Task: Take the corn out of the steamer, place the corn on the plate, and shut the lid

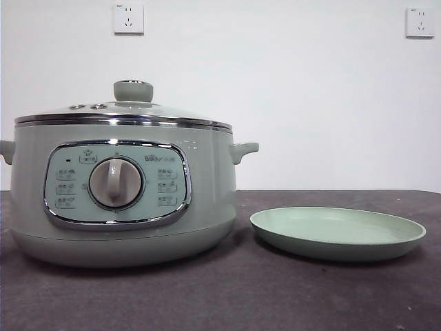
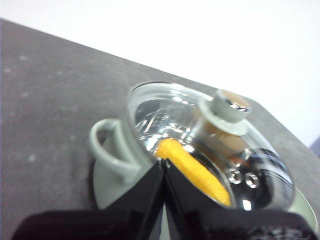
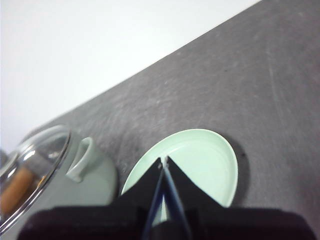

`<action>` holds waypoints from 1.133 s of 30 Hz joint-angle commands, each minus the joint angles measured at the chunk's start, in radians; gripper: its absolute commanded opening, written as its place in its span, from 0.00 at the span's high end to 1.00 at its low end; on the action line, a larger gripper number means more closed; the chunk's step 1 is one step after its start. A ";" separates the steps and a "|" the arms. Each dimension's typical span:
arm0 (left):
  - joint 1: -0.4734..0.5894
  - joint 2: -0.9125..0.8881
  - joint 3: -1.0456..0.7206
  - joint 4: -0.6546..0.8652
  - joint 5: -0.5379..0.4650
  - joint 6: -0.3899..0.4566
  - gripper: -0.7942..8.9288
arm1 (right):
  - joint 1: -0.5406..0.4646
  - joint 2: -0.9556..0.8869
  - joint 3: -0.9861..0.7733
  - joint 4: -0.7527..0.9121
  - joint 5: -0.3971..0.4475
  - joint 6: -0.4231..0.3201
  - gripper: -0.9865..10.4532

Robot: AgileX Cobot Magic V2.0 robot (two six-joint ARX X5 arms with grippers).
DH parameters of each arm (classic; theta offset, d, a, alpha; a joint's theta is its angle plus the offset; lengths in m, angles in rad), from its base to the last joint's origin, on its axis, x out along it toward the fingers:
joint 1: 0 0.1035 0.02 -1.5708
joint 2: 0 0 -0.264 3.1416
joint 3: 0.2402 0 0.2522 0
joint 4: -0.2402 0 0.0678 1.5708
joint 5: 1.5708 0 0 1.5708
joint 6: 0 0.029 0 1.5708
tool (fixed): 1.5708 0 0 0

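A: Where is the corn (image 2: 192, 170) sitting right now?

B: It is lying inside the steamer (image 1: 120, 196), showing yellow through the glass lid (image 1: 124, 110). The lid is resting on the steamer's rim, knob up.

A: And the left tool (image 2: 163, 162)?

B: It is hovering back from the steamer, short of one side handle, with the corn and the lid's knob lying beyond its tips. Its jaws are pressed together, clenched on nothing.

A: What about the right tool (image 3: 163, 161)?

B: It is hanging back short of the plate (image 1: 337, 233), its tips pointing toward it. Its jaws are likewise meeting tip to tip, gripping nothing. The steamer's other handle is showing off to its side.

A: And the plate itself?

B: It is sitting bare on the dark desk (image 1: 275, 296), just beside the steamer, not touching it.
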 commanded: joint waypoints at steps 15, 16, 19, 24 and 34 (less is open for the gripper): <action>0.001 0.584 0.532 -0.249 0.368 0.304 0.92 | 0.001 0.616 0.579 -0.397 -0.392 -0.472 0.91; 0.001 0.609 0.554 -0.267 0.389 0.307 0.92 | 0.001 0.639 0.599 -0.422 -0.405 -0.491 0.91; -0.001 0.682 0.615 -0.305 0.414 0.314 0.84 | 0.001 0.695 0.641 -0.466 -0.410 -0.534 0.87; -0.017 0.758 0.671 -0.305 0.401 0.313 0.45 | 0.001 0.720 0.645 -0.455 -0.402 -0.526 0.56; -0.198 0.930 0.785 -0.238 0.129 0.316 0.47 | 0.001 0.726 0.645 -0.421 -0.403 -0.475 0.53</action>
